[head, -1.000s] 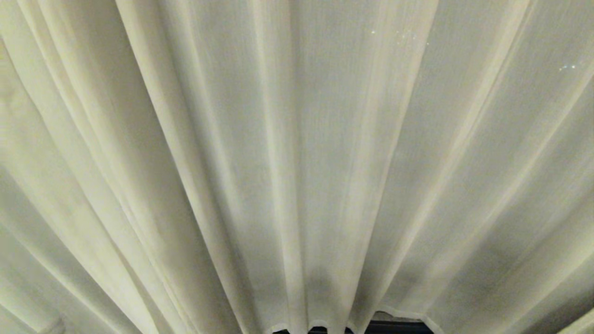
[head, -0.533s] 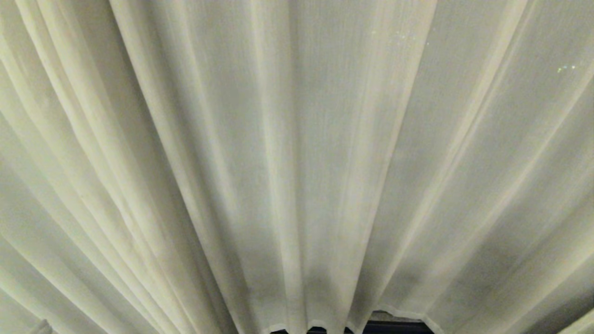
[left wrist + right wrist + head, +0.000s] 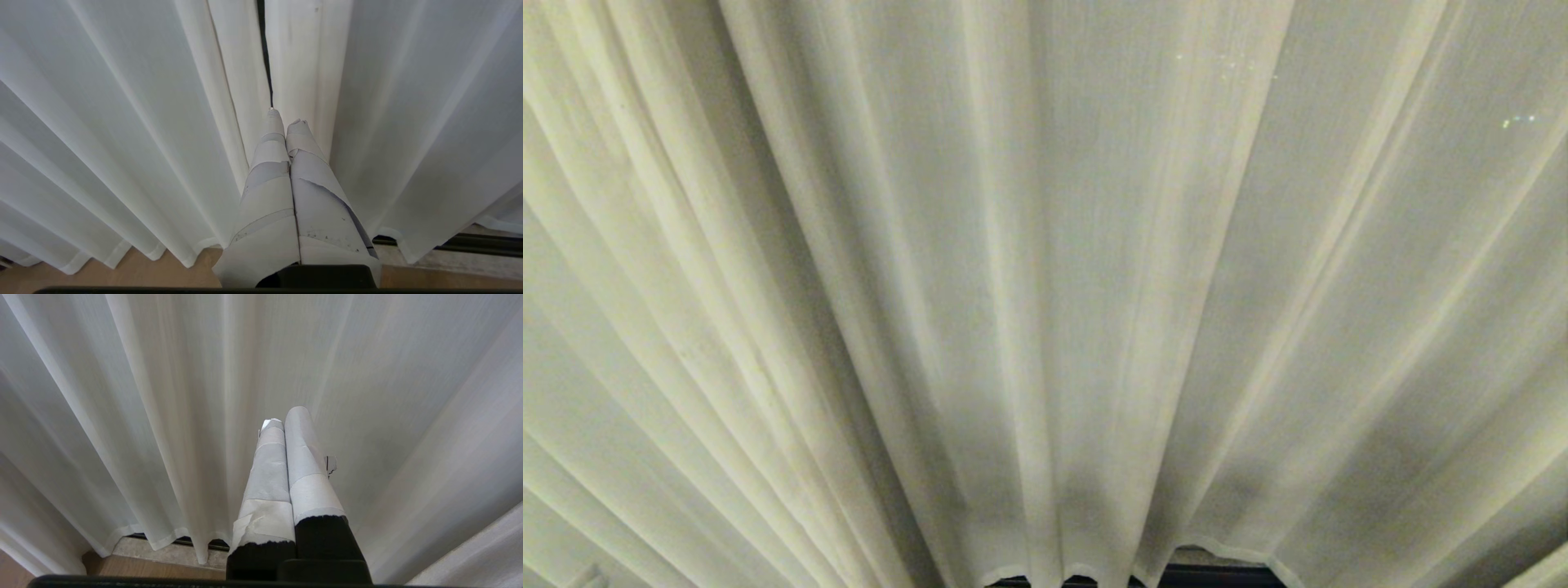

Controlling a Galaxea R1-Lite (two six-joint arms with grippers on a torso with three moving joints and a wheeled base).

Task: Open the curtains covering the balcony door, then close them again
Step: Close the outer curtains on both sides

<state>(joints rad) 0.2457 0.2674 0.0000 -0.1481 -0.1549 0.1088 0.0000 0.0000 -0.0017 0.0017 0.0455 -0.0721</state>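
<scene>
Wooden floor (image 3: 135,273) seen below curtain hems in both wrist views. Pale stone-like sill strip (image 3: 171,553) laid along floor edge, dark door track (image 3: 470,243) set beyond it. Curtains (image 3: 122,163) hung down to floor level; contact with floor not discernible.

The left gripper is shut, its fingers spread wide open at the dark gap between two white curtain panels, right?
Not quite. The left wrist view shows the left gripper with its fingers pressed together, not spread. They do point at the dark gap between the curtains.
</scene>
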